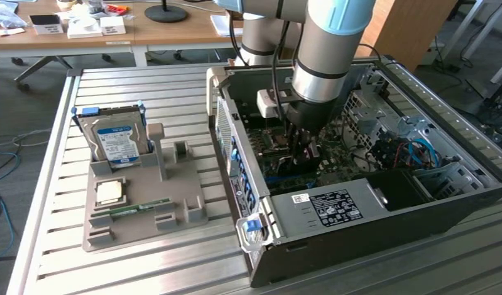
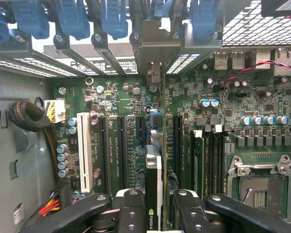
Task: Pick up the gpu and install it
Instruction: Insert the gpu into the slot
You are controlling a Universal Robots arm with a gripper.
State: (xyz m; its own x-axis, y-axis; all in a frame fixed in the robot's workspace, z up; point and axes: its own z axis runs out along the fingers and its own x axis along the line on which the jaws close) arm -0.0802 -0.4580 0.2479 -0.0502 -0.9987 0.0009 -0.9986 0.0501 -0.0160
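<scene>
My gripper (image 1: 304, 147) reaches down into the open computer case (image 1: 448, 203), just above the motherboard (image 1: 349, 163). In the wrist view the gripper (image 2: 157, 213) is shut on the gpu (image 2: 155, 160). The card is seen edge-on, as a thin dark and green card running between the two black fingers (image 2: 131, 208). It stands upright along a motherboard (image 2: 121, 92) slot. Its silver end bracket (image 2: 153, 48) sits against the case's rear slot opening. I cannot tell whether the card's edge is fully down in the slot.
A grey holder (image 1: 177, 203) on the slatted table carries a hard drive (image 1: 115, 141), a RAM stick (image 1: 140, 209) and a chip (image 1: 110, 192). Inside the case are a white slot (image 2: 85, 155), an installed RAM stick (image 2: 196, 160), the CPU socket (image 2: 257, 184), blue clips (image 2: 72, 19) and the power supply (image 1: 333, 209).
</scene>
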